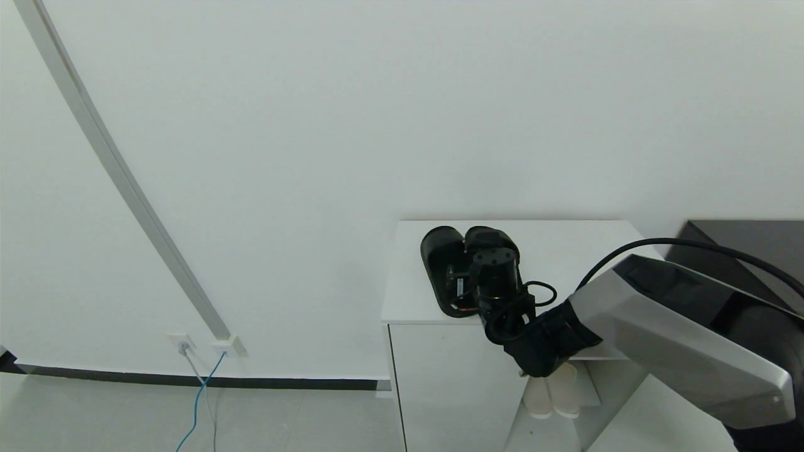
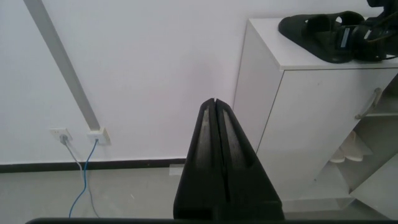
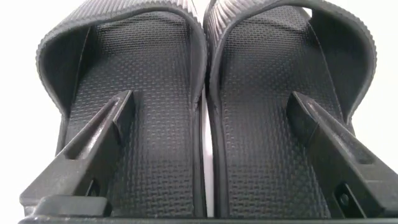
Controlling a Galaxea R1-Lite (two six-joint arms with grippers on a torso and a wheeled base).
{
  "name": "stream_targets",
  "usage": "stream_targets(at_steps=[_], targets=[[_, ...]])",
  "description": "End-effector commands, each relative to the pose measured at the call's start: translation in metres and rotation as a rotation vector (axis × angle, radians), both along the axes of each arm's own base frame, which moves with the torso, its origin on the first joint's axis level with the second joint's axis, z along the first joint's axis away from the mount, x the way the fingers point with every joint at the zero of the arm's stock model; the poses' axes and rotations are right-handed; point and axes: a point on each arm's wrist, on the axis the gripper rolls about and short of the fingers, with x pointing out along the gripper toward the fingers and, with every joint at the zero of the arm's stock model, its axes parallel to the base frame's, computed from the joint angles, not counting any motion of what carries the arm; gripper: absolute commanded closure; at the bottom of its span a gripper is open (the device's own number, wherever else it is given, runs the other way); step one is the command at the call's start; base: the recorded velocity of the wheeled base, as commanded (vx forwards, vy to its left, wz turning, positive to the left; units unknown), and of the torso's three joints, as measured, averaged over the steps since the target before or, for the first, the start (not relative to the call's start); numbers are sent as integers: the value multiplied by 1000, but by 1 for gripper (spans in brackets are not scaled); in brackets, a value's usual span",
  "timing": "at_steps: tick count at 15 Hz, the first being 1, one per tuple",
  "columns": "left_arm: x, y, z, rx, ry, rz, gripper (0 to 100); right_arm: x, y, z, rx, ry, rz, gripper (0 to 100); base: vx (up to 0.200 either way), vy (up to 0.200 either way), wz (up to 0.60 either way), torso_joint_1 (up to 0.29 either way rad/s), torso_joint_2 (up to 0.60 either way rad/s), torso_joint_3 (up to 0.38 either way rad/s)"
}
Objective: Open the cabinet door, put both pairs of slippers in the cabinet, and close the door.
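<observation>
Spread wide, the right gripper is hovering with one tip over each footbed of the black slippers, which are lying side by side, lengthwise straight ahead, on the cabinet top; the left gripper, pressed together, is hanging well away.

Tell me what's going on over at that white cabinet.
The robot is putting slippers away. Its right gripper is at the black slippers lying on top of the white cabinet, jaws open with one finger over each slipper, not closed on them. The cabinet is open on its right side, and a white pair of slippers sits on a shelf inside. The left gripper is shut, holds nothing, and is off to the cabinet's left.
</observation>
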Motion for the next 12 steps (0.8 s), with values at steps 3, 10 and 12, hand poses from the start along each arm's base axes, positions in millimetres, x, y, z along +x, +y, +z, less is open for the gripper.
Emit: stream_targets(at_steps=[3, 10, 12], targets=[[0, 0, 0, -2, 0, 1, 100, 3, 4, -9, -10, 11, 3, 100, 0, 0, 0, 0, 0, 0], [0, 0, 0, 0, 0, 1, 100, -3, 3, 11, 13, -19, 9, 100, 0, 0, 0, 0, 0, 0], [0, 0, 0, 0, 0, 1, 100, -11, 0, 26, 23, -32, 15, 100, 0, 0, 0, 0, 0, 0]])
